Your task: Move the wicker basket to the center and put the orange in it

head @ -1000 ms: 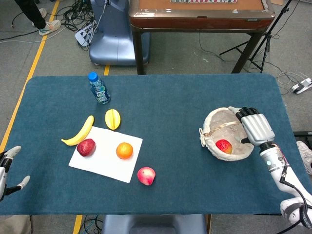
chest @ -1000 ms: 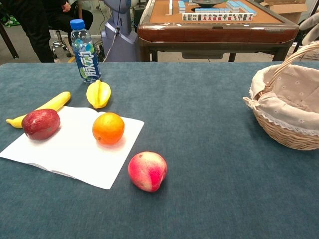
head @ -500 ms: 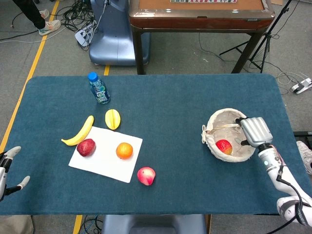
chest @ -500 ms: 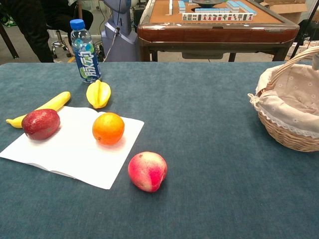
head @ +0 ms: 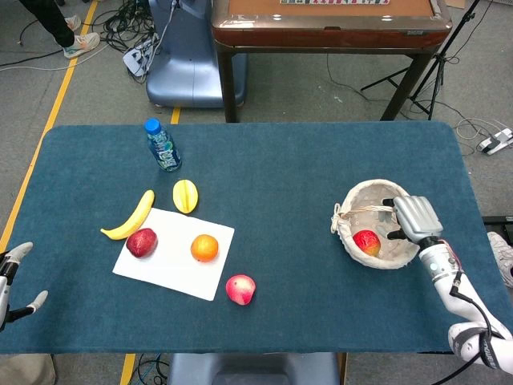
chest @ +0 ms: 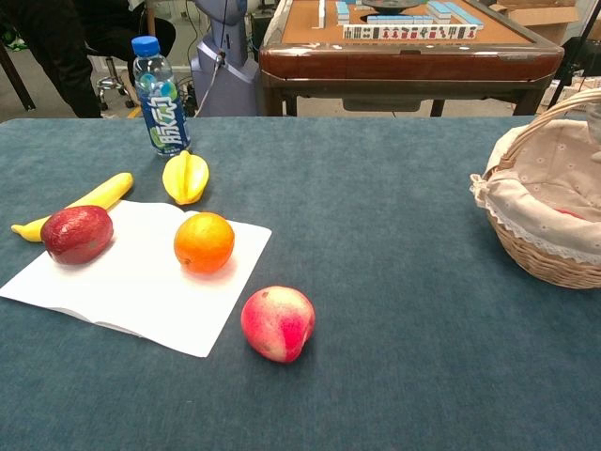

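The wicker basket [head: 375,234] sits slightly further right and nearer my edge of the table than a second ago, with my right hand [head: 414,217] at its handle; in the chest view the basket [chest: 545,211] has slid further toward the right border. That's away from center, so the move is going the wrong way or I'm just re-seating. My right-hand fingers are closing around the handle, apparently holding it, though I can't see how firm that hold is. My left hand [head: 14,277] is off the near-left table corner, fingers apart, holding nothing, same place as before. The orange [head: 204,248] hasn't moved and sits on the white paper [head: 175,253], well apart from the basket. Risks: a hold on the handle could tip the basket when I drag it left, and the red fruit [head: 367,241] already inside could roll out. The cloth liner may snag my fingers. The peach [head: 240,289] lies between basket and paper, so a low sweep could knock it.
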{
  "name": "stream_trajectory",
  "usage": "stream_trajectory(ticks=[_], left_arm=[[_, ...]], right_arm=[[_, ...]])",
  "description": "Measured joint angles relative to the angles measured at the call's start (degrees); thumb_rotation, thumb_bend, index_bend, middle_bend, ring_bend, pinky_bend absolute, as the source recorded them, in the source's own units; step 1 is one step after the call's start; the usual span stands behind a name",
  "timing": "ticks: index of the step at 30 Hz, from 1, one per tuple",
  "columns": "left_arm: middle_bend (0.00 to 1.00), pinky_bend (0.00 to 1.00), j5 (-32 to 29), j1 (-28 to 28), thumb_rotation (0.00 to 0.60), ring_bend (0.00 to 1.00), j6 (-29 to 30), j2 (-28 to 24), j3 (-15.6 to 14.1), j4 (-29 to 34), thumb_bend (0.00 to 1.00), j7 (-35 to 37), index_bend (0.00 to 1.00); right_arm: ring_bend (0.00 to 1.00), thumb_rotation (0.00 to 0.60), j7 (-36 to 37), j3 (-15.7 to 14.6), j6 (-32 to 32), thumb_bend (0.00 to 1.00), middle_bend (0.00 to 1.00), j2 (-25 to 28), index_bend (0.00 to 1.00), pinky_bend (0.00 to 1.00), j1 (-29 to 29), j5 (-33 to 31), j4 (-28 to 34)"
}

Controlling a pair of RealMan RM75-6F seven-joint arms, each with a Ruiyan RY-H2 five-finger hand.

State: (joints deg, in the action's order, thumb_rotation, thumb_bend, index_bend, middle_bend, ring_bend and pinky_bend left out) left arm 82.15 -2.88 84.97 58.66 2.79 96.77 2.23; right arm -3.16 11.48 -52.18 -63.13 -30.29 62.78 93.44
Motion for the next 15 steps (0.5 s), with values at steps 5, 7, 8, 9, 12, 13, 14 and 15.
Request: stream_trajectory(ticks=[5, 7, 8, 9, 12, 13, 14, 15], left_arm=[[0.15, 0.16, -0.04, 0.18, 0.600, 0.13, 0.10, 0.04, -0.03, -0.36, 0.26, 0.45, 0.13], [0.15, 0.16, -0.05, 0.29, 0.600, 0.13, 0.21, 0.05, -0.04, -0.51, 0.26, 0.69, 0.13], [0.15, 0.16, -0.09, 0.37, 0.600, 0.13, 0.26, 0.04, -0.05, -0.61, 0.26, 0.86, 0.13], [0.15, 0.16, -0.13, 0.44, 0.600, 0.13, 0.31, 0.02, -0.05, -0.69, 0.26, 0.98, 0.13], [0.15, 0.16, -0.22, 0.67, 0.600, 0.13, 0.54, -0.06, -0.03, -0.98, 0.26, 1.49, 0.13], [0.15, 0.16, -0.23, 0.75, 0.600, 0.13, 0.65, -0.09, -0.02, -1.07, 0.26, 1.65, 0.13], [0.15, 0.16, -0.24, 0.86, 0.600, 0.13, 0.78, -0.14, -0.01, -1.21, 0.26, 1.82, 0.13], [0.15, 0.16, -0.28, 0.93, 0.600, 0.13, 0.84, -0.16, 0.00, -1.31, 0.26, 1.93, 0.13]], right_arm=[[0.65, 0.600, 2.65, 2.46, 0.34, 0.26, 0.61, -0.17, 0.62, 0.78, -1.23, -1.88, 2.46], [0.65, 0.600, 2.61, 3.15, 0.58, 0.26, 0.61, -0.50, 0.62, 0.78, -2.09, -2.64, 2.96], [0.65, 0.600, 2.50, 3.53, 0.77, 0.26, 0.61, -0.78, 0.62, 0.78, -2.69, -3.29, 3.22], [0.65, 0.600, 2.43, 3.85, 0.93, 0.26, 0.61, -1.00, 0.62, 0.78, -3.14, -3.86, 3.40], [0.65, 0.600, 2.16, 5.24, 1.61, 0.27, 0.61, -1.81, 0.62, 0.78, -4.91, -6.47, 3.92], [0.65, 0.600, 2.04, 5.76, 1.77, 0.27, 0.61, -2.10, 0.62, 0.78, -5.56, -7.43, 4.02], [0.65, 0.600, 1.79, 6.49, 1.93, 0.27, 0.61, -2.54, 0.62, 0.78, -6.50, -8.81, 4.13], [0.65, 0.600, 1.55, 7.05, 2.01, 0.28, 0.61, -2.92, 0.62, 0.78, -7.27, -9.89, 4.19]])
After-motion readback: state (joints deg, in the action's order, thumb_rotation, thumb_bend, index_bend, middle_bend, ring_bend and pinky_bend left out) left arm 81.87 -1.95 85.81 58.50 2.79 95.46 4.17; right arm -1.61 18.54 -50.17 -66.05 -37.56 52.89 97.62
